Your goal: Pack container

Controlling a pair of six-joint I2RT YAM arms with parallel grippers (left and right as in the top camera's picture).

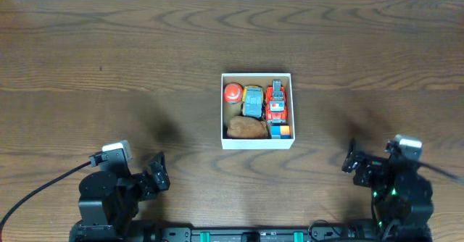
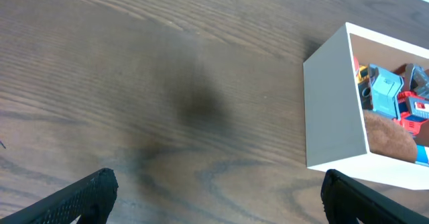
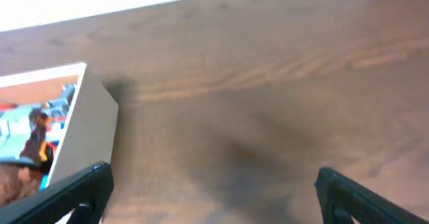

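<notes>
The container (image 1: pixel 257 144), a small square box with white walls, stands at the table's middle. It holds several toys: a red round toy (image 1: pixel 233 92), a blue and yellow car (image 1: pixel 252 101), a red truck (image 1: pixel 276 103), a brown lump (image 1: pixel 247 128) and a small orange and blue block (image 1: pixel 280 131). The box also shows in the left wrist view (image 2: pixel 332 110) and in the right wrist view (image 3: pixel 90 127). My left gripper (image 2: pixel 214 197) is open and empty near the front left. My right gripper (image 3: pixel 214 194) is open and empty near the front right.
The table is dark wood (image 1: pixel 109 68). Its far edge runs along the top of the overhead view. Both arm bases sit at the front edge, left (image 1: pixel 109 191) and right (image 1: pixel 395 188).
</notes>
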